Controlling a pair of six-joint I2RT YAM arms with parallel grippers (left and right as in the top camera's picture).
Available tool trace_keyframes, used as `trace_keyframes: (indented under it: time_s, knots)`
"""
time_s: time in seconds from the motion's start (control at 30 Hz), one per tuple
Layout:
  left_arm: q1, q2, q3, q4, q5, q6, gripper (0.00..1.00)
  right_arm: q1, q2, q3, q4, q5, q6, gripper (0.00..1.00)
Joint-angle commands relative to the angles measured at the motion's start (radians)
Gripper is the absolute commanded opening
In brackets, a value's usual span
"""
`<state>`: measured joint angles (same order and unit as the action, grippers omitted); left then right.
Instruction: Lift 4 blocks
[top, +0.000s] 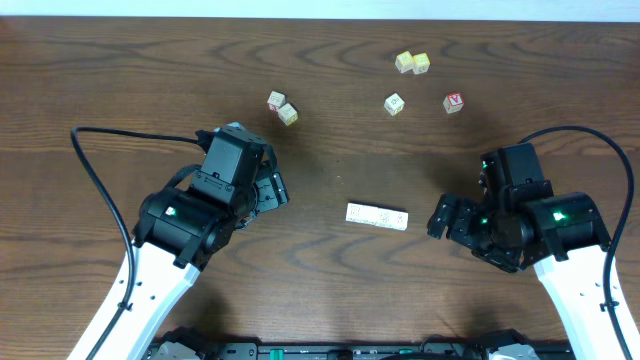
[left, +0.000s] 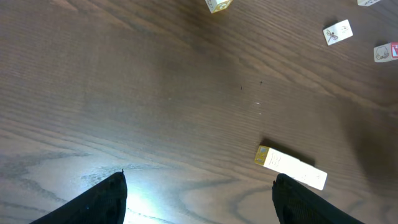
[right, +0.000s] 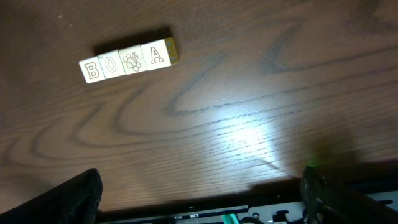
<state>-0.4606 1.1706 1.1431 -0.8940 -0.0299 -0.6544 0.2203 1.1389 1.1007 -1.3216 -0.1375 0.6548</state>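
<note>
Your four blocks (top: 377, 216) lie touching in one straight row on the bench (top: 330, 130), between the two arms and a little toward the near edge. The right wrist view reads their tops as B, O, a printed figure and A. Both grippers stand empty: the left gripper (top: 272, 190), part open, sits left of the row, the right gripper (top: 440, 216), wide open, just off its right end.

To lift all four at once, treat the row as one bar. Bring each gripper level with the row's long axis and meet the two end faces squarely. Press inward from both ends with even force; uneven pressure will likely buckle the row at a joint. Keep both sides low, rise together at the same pace, and stay clear of the loose cubes (top: 282, 107) at the far side.
</note>
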Motion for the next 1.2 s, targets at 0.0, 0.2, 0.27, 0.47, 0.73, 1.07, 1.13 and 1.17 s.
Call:
trace_keyframes:
  time_s: [0.0, 0.2, 0.27, 0.47, 0.73, 1.07, 1.13, 1.17]
  knots:
    - [0.004, 0.000, 0.011, -0.003, -0.016, 0.005, 0.75, 0.010, 0.000, -0.004, -0.002, 0.058, -0.006, 0.99]
    - [0.004, 0.000, 0.011, -0.003, -0.016, 0.005, 0.76, 0.010, -0.005, -0.020, 0.058, 0.073, -0.071, 0.99]
    - [0.004, 0.000, 0.011, -0.003, -0.016, 0.005, 0.75, 0.009, -0.042, -0.056, 0.145, 0.073, -0.100, 0.99]
    - [0.004, 0.000, 0.011, -0.003, -0.016, 0.005, 0.76, 0.008, -0.333, -0.294, 0.513, -0.024, -0.300, 0.99]
    - [0.004, 0.000, 0.011, -0.003, -0.016, 0.005, 0.76, -0.043, -0.802, -0.601, 0.801, -0.028, -0.447, 0.99]
    - [0.004, 0.000, 0.011, -0.003, -0.016, 0.005, 0.76, -0.133, -1.058, -0.894, 1.085, -0.017, -0.461, 0.99]
    - [0.004, 0.000, 0.011, -0.003, -0.016, 0.005, 0.75, -0.139, -1.081, -0.942, 1.145, -0.017, -0.480, 0.99]
    - [0.004, 0.000, 0.011, -0.003, -0.016, 0.005, 0.76, -0.144, -1.095, -0.972, 1.182, -0.017, -0.487, 0.99]
